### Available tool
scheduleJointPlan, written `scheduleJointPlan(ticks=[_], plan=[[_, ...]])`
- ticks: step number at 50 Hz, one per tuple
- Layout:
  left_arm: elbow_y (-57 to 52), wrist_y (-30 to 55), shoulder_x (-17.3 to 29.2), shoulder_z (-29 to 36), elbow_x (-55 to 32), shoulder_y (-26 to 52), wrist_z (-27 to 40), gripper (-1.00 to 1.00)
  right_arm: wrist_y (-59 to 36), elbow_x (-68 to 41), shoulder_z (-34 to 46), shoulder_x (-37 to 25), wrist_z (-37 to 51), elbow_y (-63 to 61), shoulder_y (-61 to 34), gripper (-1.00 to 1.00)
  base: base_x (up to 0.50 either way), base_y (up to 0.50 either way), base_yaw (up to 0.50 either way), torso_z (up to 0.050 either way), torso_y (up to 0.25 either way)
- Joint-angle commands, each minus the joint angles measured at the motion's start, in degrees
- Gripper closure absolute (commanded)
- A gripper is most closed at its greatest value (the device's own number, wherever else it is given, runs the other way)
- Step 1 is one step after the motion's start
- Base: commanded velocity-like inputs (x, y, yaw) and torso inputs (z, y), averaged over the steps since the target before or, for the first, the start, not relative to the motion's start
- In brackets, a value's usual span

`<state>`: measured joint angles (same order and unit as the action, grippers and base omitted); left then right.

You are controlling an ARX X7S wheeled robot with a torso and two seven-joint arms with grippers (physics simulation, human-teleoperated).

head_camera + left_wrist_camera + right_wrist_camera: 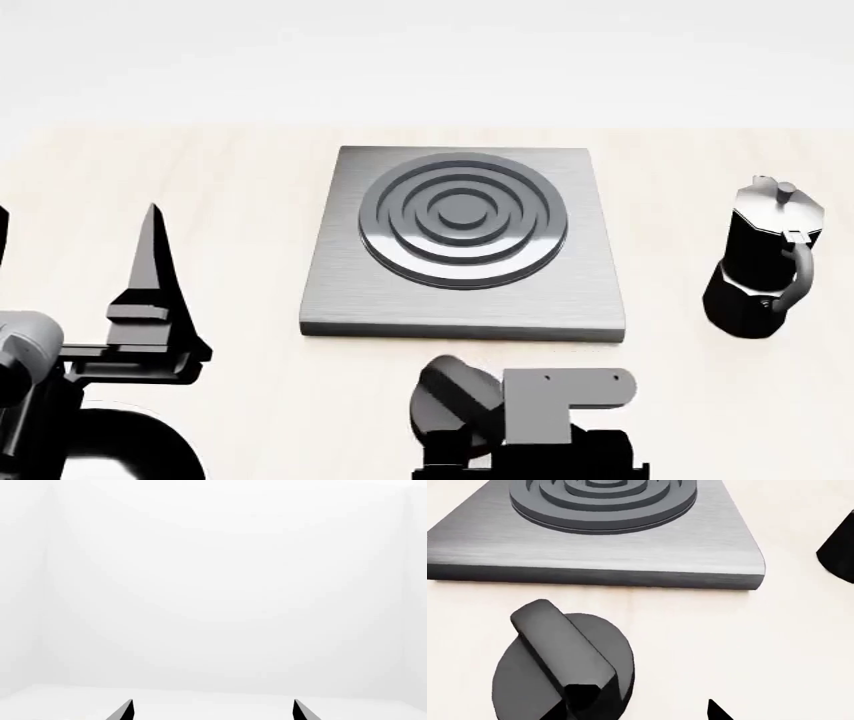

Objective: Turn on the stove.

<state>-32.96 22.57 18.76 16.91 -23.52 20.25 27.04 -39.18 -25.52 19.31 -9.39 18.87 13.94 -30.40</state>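
Observation:
The stove (pixel 334 290) is a flat grey metal slab with a raised ringed burner (pixel 463 218), in the middle of the head view. Its black round knob (pixel 447 395) lies on the table just in front of the slab, partly hidden by my right wrist (pixel 567 405). In the right wrist view the knob (pixel 560 665) is close, its upright ridge running diagonally. My right gripper (pixel 640 711) is open, one fingertip (pixel 715 711) clear of the knob, the other dark against it. My left gripper (pixel 78 245) is open at the left, pointing away, holding nothing (pixel 213 711).
A black moka pot (pixel 763 262) stands to the right of the stove slab (pixel 627 560); its edge shows in the right wrist view. The light wooden table (pixel 227 200) runs on to a white wall behind.

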Motion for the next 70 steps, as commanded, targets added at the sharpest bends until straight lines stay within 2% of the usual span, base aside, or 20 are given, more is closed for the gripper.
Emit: scheduleJointPlan(ticks=[1, 32, 70], plan=[[0.16, -0.22, 0.12, 0.08, -0.15, 0.04, 0.12, -1.0, -0.4, -0.31, -1.15, -1.32, 1.77, -3.17, 1.4, -1.0, 0.0, 0.0, 0.0, 0.0, 0.0], [0.18, -0.22, 0.53, 0.42, -0.55, 0.25, 0.73, -1.0, -0.61, -2.61, -8.04, -3.66, 9.07, -11.18, 4.84, -1.0, 0.0, 0.0, 0.0, 0.0, 0.0], [0.24, -0.84, 1.03, 1.01, -0.84, 0.08, 1.15, -1.0, -4.5, -2.0, -5.57, -6.49, 15.16, -30.4, 7.63, -1.0, 0.0, 0.0, 0.0, 0.0, 0.0]])
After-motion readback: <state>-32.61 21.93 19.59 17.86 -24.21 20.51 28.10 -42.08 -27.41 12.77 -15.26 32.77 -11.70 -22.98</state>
